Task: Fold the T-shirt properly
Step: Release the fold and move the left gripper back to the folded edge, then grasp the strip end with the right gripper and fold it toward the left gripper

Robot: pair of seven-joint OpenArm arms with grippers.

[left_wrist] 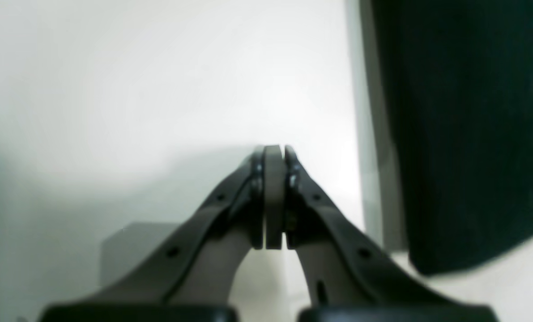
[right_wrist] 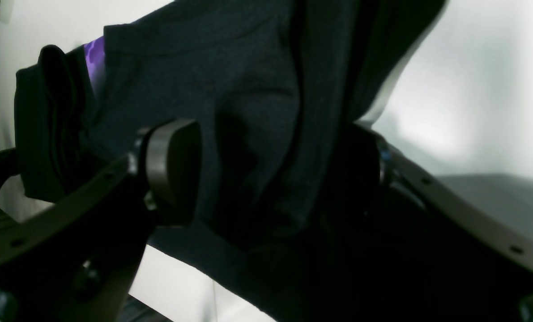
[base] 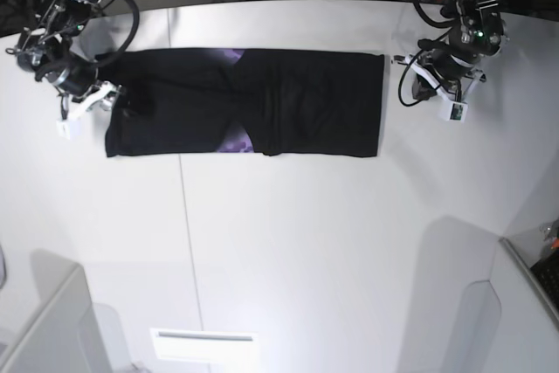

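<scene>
A black T-shirt lies stretched out as a long, flat band across the far part of a white table, its sides turned in toward the middle so that slivers of purple print show at the centre seam. One end of the band sits at the base view's left, the other ends in a straight edge at its right.

At the left end, the right gripper stands with its jaws spread wide over the cloth; in the right wrist view dark fabric fills the space between the two fingers, with a small patch of purple showing at the upper left. Whether the fingers press the fabric cannot be told.

Off the other end, the left gripper hangs above bare table just beside the shirt's edge, its jaws pressed together on nothing. The shirt's black edge fills the right of the left wrist view.
</scene>
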